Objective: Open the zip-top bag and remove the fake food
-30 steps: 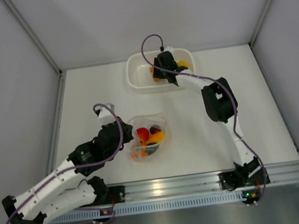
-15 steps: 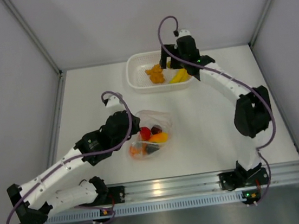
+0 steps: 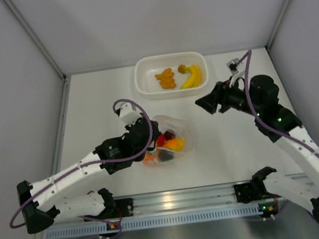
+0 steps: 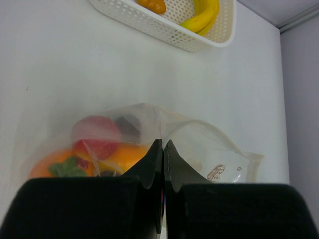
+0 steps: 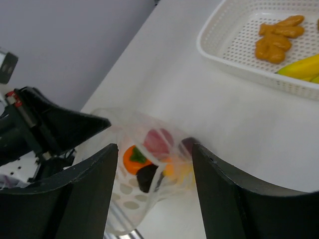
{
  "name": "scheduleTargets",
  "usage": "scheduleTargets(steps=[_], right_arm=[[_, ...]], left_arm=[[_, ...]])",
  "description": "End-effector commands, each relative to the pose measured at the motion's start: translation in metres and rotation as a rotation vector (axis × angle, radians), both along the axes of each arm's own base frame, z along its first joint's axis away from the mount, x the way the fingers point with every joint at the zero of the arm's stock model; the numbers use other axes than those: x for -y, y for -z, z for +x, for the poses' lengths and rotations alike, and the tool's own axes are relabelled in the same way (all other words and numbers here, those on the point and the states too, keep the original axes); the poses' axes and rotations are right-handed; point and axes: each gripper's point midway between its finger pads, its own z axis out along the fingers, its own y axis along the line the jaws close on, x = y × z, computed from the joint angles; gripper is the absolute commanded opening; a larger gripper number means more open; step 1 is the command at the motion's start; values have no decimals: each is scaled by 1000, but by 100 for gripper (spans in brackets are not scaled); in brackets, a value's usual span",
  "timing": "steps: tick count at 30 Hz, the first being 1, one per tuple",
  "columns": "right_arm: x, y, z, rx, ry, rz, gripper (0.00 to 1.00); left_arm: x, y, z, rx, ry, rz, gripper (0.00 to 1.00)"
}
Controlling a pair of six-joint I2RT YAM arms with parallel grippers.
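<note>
One white bench (image 3: 104,97) carries it all. Next down in size, the white basket (image 3: 139,81) at the far edge, well apart from the action. Then the zip-top bag (image 3: 187,144), clear and crinkly with pale dots, mid-bench on the near side of the basket, propped up with its mouth gaping rather than lying flat. Left pincer (image 3: 152,137) is right on it, jaws pressed tight together with the bag's near edge nipped between them, and the wrist view shows film rising straight to those black fingertips (image 4: 152,164). Right pincer (image 3: 203,103) hangs off to the bag's right and a little beyond it, clear of it, pointed its way, jaws spread wide with nothing between them. Smallest now: the fake food (image 3: 173,144) inside the bag, a red fruit, a dark piece, orange bits, packed just beside the left tips. And in the basket, a yellow banana (image 3: 194,77) lies next to an orange lump (image 3: 167,79)
</note>
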Motion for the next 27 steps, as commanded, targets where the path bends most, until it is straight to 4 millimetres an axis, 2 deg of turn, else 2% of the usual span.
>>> scheduleTargets(steps=[1,3,5,9,10,12,13,14,16,18,19,21,22,24,25,27], right_arm=[[-14,2,-48,-45,-129,65,62],[-18,2,-64,-52,-155,90,60],[-20,4,-65,-56,-141,95,57],[-50,32,-69,-152,-177,77,50],[-52,45,-56,-169,-110,43,50],[-59,62,-56,-203,-52,-4,50],[-55,76,-42,-213,42,-43,50],[-54,86,-41,-238,87,-60,48],[-55,100,-31,-255,153,-91,45],[-65,102,-31,-251,156,-99,44],[-65,111,-25,-255,199,-140,44],[-80,109,-30,-235,190,-166,45],[-89,118,-31,-246,174,-195,45],[-107,124,-40,-252,119,-209,48],[-115,137,-42,-267,101,-231,48],[-122,152,-49,-282,87,-270,50]], left_arm=[[7,-47,7,118,-141,-172,0],[12,-48,4,134,-175,-195,0],[16,-50,3,134,-199,-239,0],[28,-41,5,123,-241,-281,0],[34,-34,6,110,-238,-273,0],[40,-27,5,97,-243,-284,0],[42,-21,5,86,-251,-299,0],[44,-13,2,73,-245,-295,0],[45,-7,0,62,-247,-302,0],[44,0,-3,56,-239,-288,0],[43,2,-3,57,-232,-268,0],[43,0,-4,59,-215,-251,0],[43,0,-5,63,-198,-220,0],[46,1,-6,58,-174,-195,0],[46,4,-7,55,-159,-172,0],[48,13,-11,32,-127,-151,0]])
